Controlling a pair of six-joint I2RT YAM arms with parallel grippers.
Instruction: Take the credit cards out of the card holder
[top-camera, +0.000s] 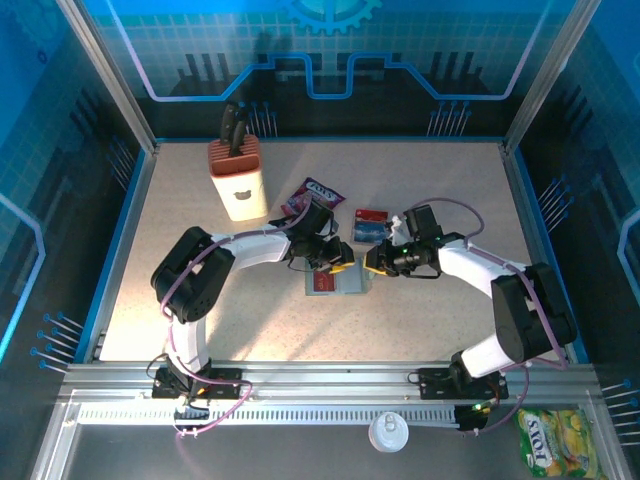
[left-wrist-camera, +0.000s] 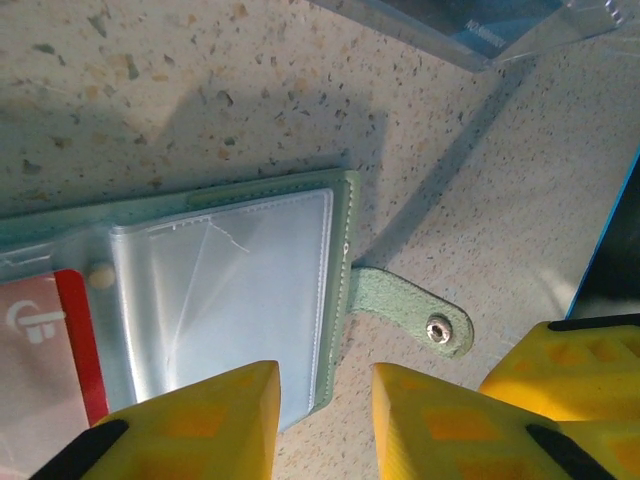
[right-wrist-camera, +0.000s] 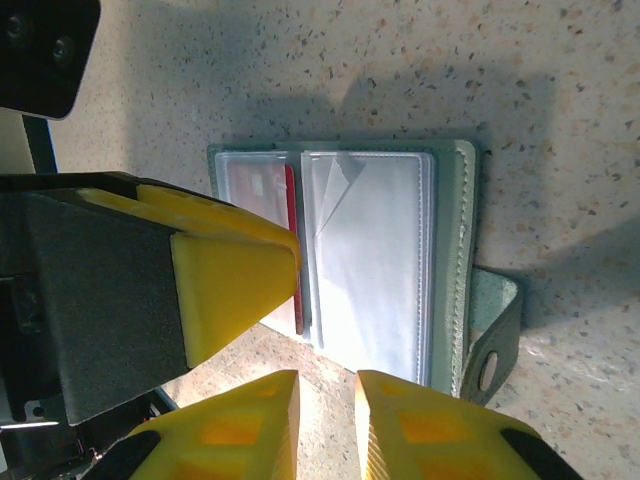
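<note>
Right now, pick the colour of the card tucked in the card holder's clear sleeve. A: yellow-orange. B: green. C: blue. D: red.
D: a red card shows behind the clear plastic on one panel of the open card holder, while the panel beside it looks empty.

The tabletop (top-camera: 420, 320) is pale beige stone-look laminate, speckled with dark flecks (the wrist views show the grain closely), and a blue edge strip (top-camera: 125, 230) borders it. Blue wall panels (top-camera: 330, 60) printed with a light grid and circuit-like outlines enclose it at the back and both sides, set between slanting aluminium posts (top-camera: 102, 70). An aluminium rail (top-camera: 330, 385) runs along the near edge. Light falls from above, throwing soft shadows on the surface.
</note>
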